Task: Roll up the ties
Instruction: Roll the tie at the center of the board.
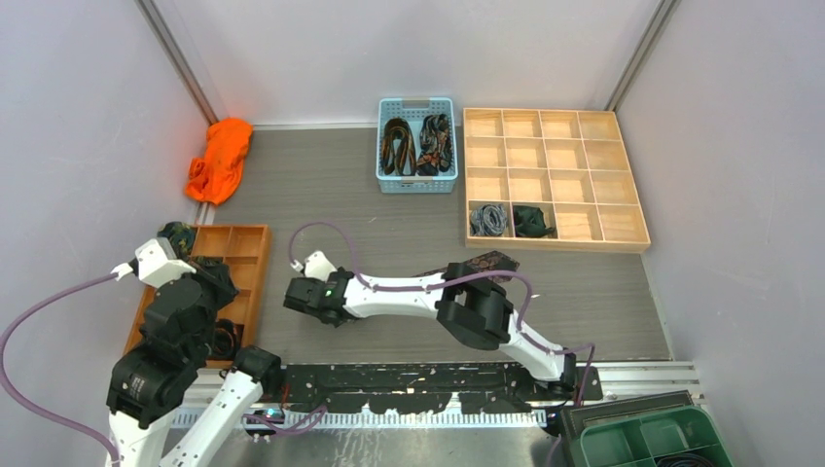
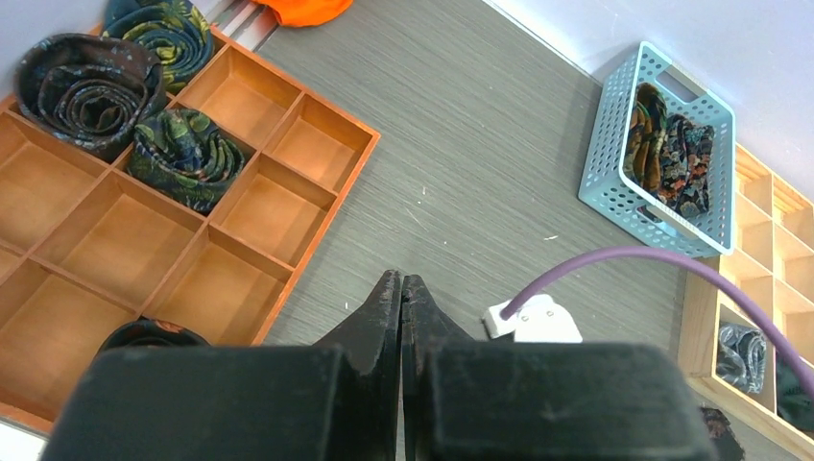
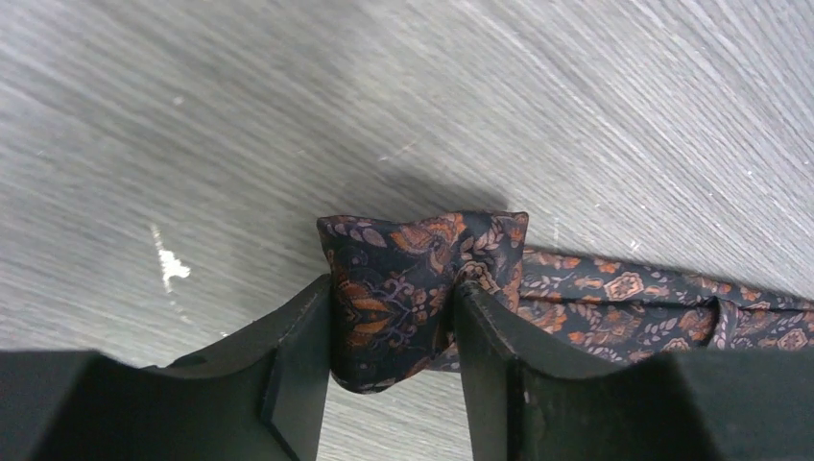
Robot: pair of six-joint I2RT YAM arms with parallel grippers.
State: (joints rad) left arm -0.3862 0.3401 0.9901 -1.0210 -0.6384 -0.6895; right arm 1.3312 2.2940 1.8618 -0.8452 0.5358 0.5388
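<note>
Grey wood-grain tabletop [image 1: 389, 233] fills the cell between pale walls, with both arm bases at its near edge and a green bin [image 1: 662, 438] at the near right corner. Just beyond the bases, the right gripper [image 3: 392, 303] reaches across to left of centre and pinches the folded end of a dark paisley tie [image 3: 413, 269]. The fold stands up between its fingers while the rest of the tie trails away flat on the table, its wide end showing past the right arm's elbow in the top view. The left gripper [image 2: 401, 288] hangs by the edge of an orange-brown divided tray [image 2: 370, 139], its jaws pressed together on nothing. That tray holds three coiled ties [image 2: 182, 158] clustered at its far end, and part of another coil shows in a nearer compartment. Farther back on the right, a pale wooden grid tray [image 1: 623, 238] holds a grey coil [image 1: 489, 219] and a green coil [image 1: 530, 221] side by side in the two leftmost compartments of its nearest row. Left of it, a light blue basket [image 1: 416, 183] holds loose dark ties [image 1: 399, 146] with orange patterning. A bright orange cloth [image 1: 219, 161] lies bunched in the far left corner.
</note>
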